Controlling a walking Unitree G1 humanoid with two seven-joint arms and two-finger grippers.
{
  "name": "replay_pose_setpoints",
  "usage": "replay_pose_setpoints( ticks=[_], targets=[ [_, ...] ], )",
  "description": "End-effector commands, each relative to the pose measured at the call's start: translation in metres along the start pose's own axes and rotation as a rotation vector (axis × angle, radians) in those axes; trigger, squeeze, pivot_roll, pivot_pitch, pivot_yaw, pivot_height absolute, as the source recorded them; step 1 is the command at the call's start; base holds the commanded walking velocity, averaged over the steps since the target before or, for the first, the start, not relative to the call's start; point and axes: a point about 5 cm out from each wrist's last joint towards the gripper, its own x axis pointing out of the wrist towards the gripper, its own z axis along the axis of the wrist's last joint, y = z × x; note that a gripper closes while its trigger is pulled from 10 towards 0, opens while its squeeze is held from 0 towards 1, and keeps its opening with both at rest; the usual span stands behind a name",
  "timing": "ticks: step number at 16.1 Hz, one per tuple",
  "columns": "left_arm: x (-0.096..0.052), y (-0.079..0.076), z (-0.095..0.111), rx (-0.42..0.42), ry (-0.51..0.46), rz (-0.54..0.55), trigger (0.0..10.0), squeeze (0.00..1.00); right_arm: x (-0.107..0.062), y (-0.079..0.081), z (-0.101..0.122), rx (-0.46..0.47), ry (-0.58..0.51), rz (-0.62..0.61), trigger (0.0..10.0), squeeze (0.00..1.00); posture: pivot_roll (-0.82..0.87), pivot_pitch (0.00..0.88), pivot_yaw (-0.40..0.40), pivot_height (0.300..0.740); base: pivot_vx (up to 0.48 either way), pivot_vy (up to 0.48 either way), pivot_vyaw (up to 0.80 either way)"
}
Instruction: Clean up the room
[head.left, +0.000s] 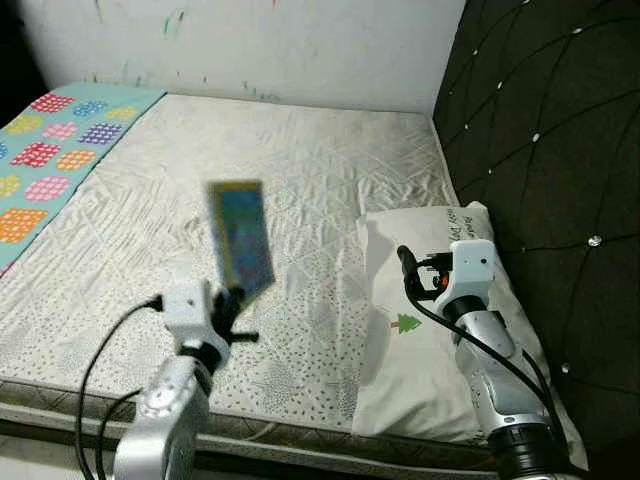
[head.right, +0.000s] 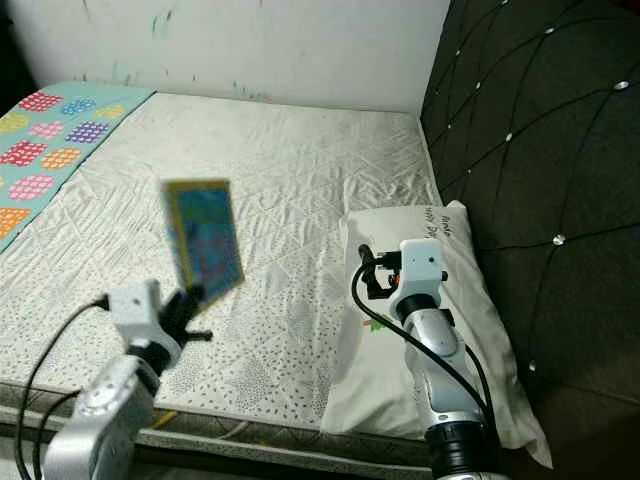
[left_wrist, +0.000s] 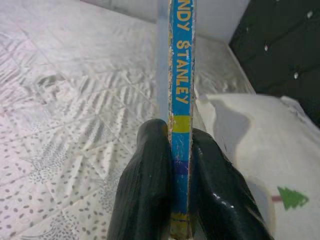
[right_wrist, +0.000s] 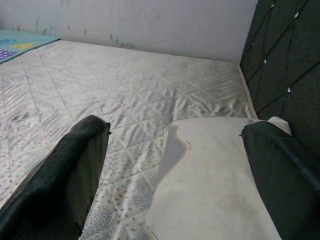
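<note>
A thin blue and yellow picture book (head.left: 242, 237) is held upright above the white quilted mattress (head.left: 300, 170), a little blurred. My left gripper (head.left: 232, 300) is shut on its lower edge. In the left wrist view the two black fingers (left_wrist: 147, 185) squeeze the book's blue spine (left_wrist: 181, 75). My right gripper (head.left: 405, 268) hovers open over the white pillow (head.left: 420, 350) at the headboard end. In the right wrist view its fingers (right_wrist: 65, 175) are spread wide, with nothing between them.
A dark padded headboard (head.left: 540, 150) runs along the right. A teal blanket with coloured squares (head.left: 50, 150) lies along the mattress's far left. A marked white wall (head.left: 250, 45) stands behind the bed. The mattress's front edge (head.left: 280, 420) is just below my arms.
</note>
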Motion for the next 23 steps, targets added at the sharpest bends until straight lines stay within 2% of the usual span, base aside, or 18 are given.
replay_pose_setpoints(
  ticks=[1,5,8,13,16,17,18,19,21,22,23],
  targets=[
    [0.002,-0.002,0.006,0.009,-0.037,0.001,10.0,0.0,-0.001,-0.004,0.002,-0.005,-0.007,-0.01,10.0,0.0,-0.05,0.037,-0.014,0.74,0.0,0.0,0.0],
    [0.007,-0.006,0.007,0.04,-0.076,0.004,10.0,0.0,-0.001,-0.005,0.003,0.009,-0.024,-0.031,10.0,0.0,-0.04,0.028,-0.007,0.74,0.0,0.0,0.0],
    [0.009,-0.005,0.015,0.118,-0.132,0.023,10.0,0.0,0.002,0.003,0.003,0.016,-0.035,-0.021,10.0,0.0,-0.05,0.026,-0.008,0.74,0.0,0.0,0.0],
    [0.01,-0.007,0.016,0.136,-0.167,0.04,10.0,0.0,0.006,0.002,0.006,0.016,-0.041,-0.005,10.0,0.0,-0.01,0.02,-0.038,0.74,0.0,0.0,0.0],
    [0.007,-0.004,0.014,0.075,-0.167,0.064,10.0,0.0,0.009,0.013,0.006,0.026,-0.037,0.031,10.0,0.0,-0.01,0.013,-0.045,0.74,0.0,0.0,0.0],
    [0.005,-0.004,0.015,-0.024,-0.173,0.052,10.0,0.0,0.011,0.014,0.008,0.026,-0.038,0.039,10.0,0.0,-0.01,0.014,-0.043,0.74,0.0,0.0,0.0],
    [0.004,-0.005,0.014,-0.032,-0.16,0.045,10.0,0.0,0.011,0.013,0.009,0.025,-0.04,0.039,10.0,0.0,-0.02,0.021,-0.038,0.74,0.0,0.0,0.0],
    [0.001,-0.008,0.006,-0.088,-0.073,-0.007,10.0,0.0,0.01,0.009,0.011,0.033,-0.05,0.037,10.0,0.0,-0.03,0.031,-0.034,0.74,0.0,0.0,0.0],
    [-0.007,-0.008,0.001,-0.084,-0.02,-0.049,10.0,0.0,0.006,0.004,0.008,0.028,-0.041,0.033,10.0,0.0,-0.03,0.045,-0.026,0.74,0.0,0.0,0.0],
    [-0.012,-0.005,-0.003,-0.142,0.019,-0.055,10.0,0.0,0.0,0.0,0.002,0.02,-0.024,0.021,10.0,0.0,-0.03,0.047,-0.023,0.74,0.0,0.0,0.0],
    [-0.013,-0.004,-0.002,-0.123,0.021,-0.057,10.0,0.0,-0.002,-0.002,0.0,0.022,-0.019,0.015,10.0,0.0,-0.03,0.045,-0.022,0.74,0.0,0.0,0.0]
  ],
)
